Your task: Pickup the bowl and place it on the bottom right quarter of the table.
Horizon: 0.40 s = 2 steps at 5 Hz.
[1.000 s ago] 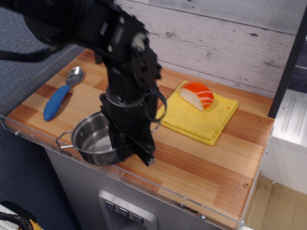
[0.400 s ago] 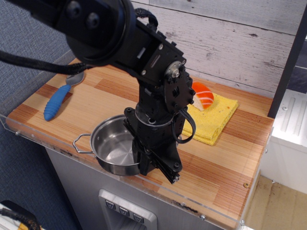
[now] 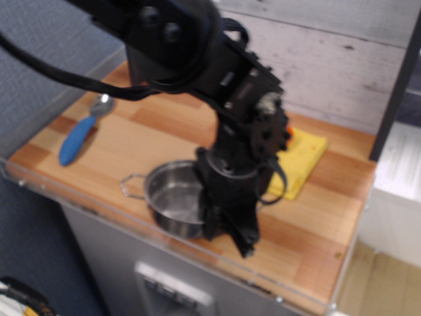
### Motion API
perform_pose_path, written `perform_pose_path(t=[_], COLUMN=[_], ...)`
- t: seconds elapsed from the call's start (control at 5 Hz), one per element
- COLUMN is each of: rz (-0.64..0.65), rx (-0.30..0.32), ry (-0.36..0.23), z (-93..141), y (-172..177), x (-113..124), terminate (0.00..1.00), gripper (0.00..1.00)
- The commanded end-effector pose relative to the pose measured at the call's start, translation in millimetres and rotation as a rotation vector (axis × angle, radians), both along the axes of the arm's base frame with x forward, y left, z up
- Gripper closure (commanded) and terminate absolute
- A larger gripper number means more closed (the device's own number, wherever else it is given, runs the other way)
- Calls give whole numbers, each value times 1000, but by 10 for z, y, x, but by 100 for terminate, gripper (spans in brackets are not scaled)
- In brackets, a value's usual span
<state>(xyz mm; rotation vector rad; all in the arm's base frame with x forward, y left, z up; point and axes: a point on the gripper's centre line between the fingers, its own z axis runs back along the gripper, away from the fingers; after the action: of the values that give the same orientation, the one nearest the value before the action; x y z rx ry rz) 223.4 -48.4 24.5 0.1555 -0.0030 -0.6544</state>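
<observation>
the black hand [image 3: 227, 227] is down at the right rim of the bowl [image 3: 174, 207], and it seems to be clamped on that rim, though the blurred view hides the fingertips. the bowl sits at the front edge of the surface [image 3: 131, 141], near the middle, its wire handle sticking out to the left. a blue-handled spoon [image 3: 80, 131] lies well apart at the left. a yellow cloth [image 3: 299, 161] shows behind the arm at the right.

The black gripper [image 3: 227, 230] clamps the right rim of the bowl [image 3: 172, 207] near the table's [image 3: 125, 141] front edge.
</observation>
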Motion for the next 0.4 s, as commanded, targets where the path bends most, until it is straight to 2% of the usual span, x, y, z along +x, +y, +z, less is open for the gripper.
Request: perform_pose_path(t=[0.0,0.2], rz=[-49,-22], rx=[10,-52], ry=[4,-37], z=[20,68], y=[-72,-43], x=[149,78], terminate=[0,0], gripper=[100,0])
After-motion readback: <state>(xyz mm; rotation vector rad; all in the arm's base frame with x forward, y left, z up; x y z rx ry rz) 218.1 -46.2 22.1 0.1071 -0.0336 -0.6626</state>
